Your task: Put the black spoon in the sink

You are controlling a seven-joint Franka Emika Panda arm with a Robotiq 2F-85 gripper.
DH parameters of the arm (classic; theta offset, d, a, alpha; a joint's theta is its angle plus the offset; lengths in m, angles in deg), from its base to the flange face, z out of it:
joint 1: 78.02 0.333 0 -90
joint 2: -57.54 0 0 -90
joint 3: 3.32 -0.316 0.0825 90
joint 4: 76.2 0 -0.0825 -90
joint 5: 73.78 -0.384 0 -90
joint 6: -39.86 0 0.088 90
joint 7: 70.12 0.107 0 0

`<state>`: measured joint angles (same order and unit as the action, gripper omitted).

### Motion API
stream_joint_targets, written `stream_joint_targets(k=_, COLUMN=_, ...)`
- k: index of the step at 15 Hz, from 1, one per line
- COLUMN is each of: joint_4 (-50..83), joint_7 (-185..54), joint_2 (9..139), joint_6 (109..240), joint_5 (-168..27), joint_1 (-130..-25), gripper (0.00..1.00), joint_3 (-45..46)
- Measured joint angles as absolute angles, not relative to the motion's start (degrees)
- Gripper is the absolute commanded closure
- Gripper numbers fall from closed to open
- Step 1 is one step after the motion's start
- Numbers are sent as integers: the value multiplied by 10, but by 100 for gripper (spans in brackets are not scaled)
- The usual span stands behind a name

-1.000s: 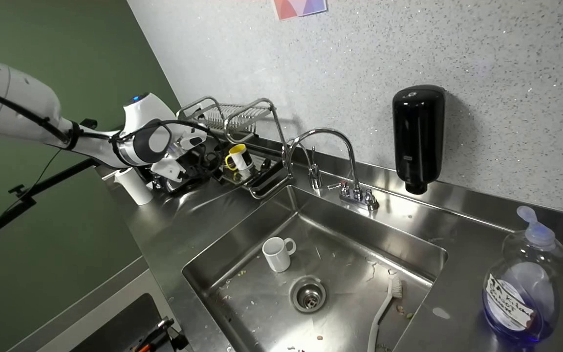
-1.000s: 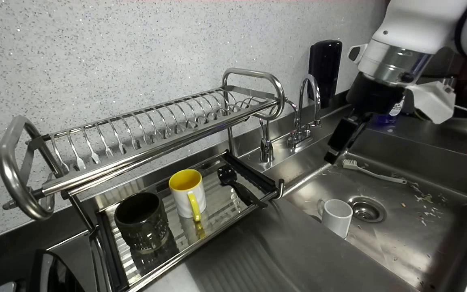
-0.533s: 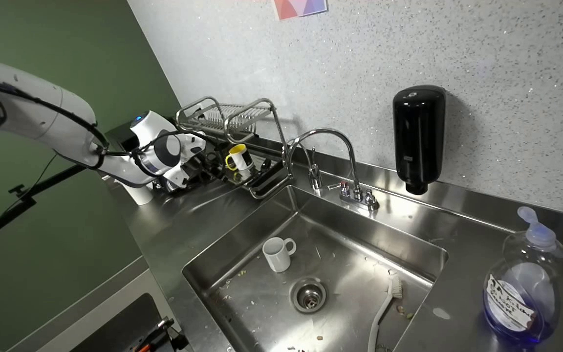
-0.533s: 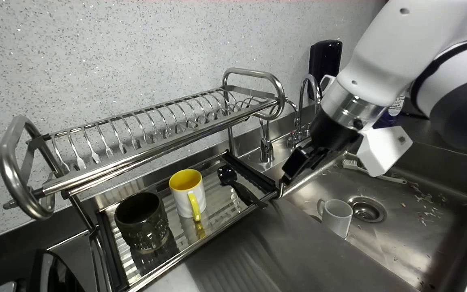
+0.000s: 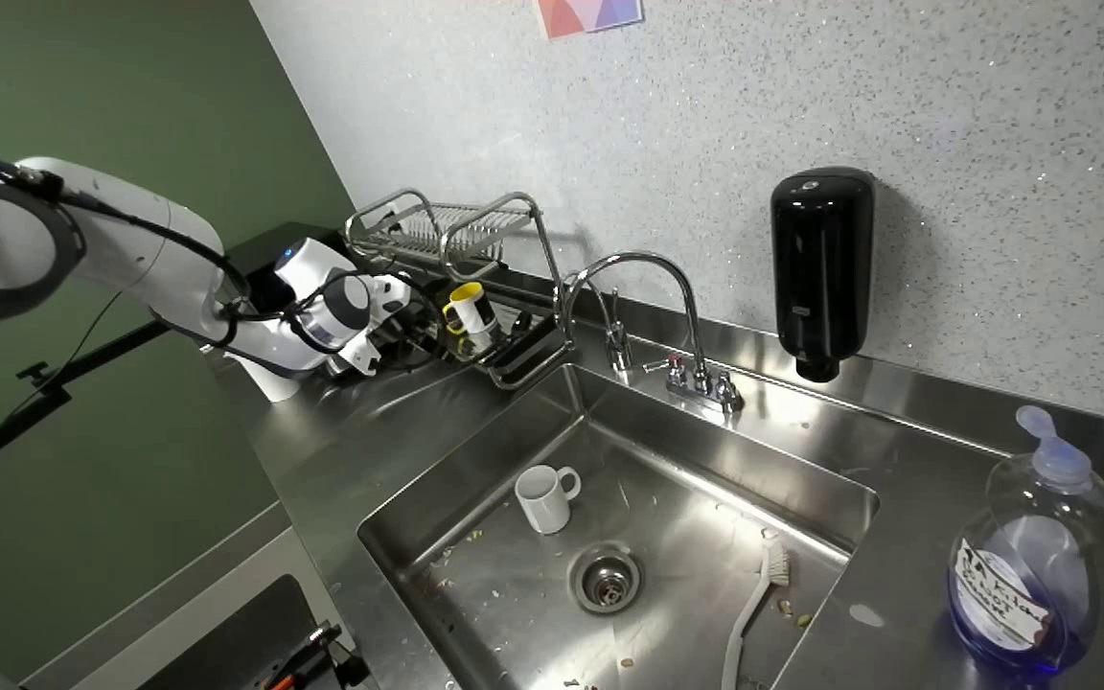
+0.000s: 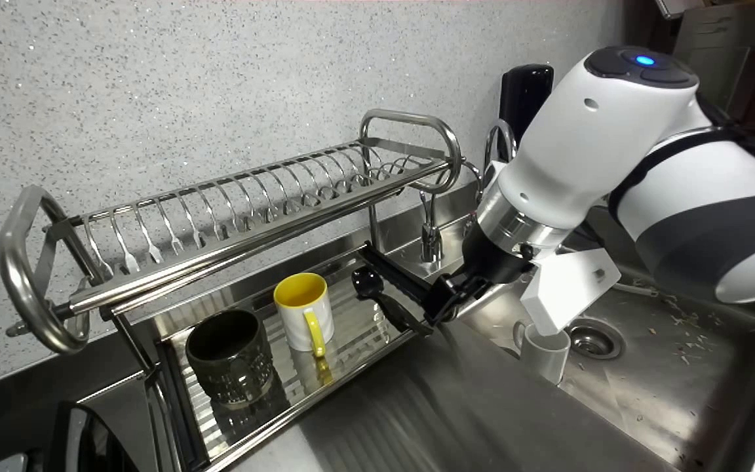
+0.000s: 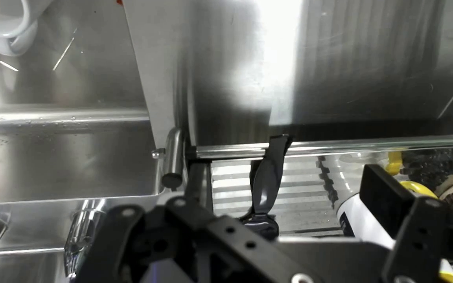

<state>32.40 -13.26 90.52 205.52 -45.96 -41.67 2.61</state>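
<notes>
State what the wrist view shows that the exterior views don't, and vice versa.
Only the wrist view clearly shows the gap between the fingers of the hand. Only the exterior views show the black wall dispenser and the drain, visible in both. Shared: the black spoon on the dish rack, the sink, the white mug and the yellow-and-white mug.

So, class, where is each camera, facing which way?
An exterior view: raised, facing the wall across the sink; arm at picture left.
An exterior view: near the dish rack, looking across to the sink; arm, gripper at picture right.
Wrist view: on the arm, looking down at the black spoon; fingers at bottom.
Both exterior views share the white mug.
</notes>
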Motion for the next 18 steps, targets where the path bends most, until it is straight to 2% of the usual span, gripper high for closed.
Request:
stream_joint_targets(k=6, joint_4=313, joint_7=-140, joint_2=920, joint_6=2055, joint_5=-493, joint_1=-409, gripper=0, joint_3=32)
stream_joint_targets(k=18, joint_4=214, joint_7=-140, joint_2=1032, joint_6=2084, joint_5=-574, joint_1=-356, gripper=0, joint_3=85)
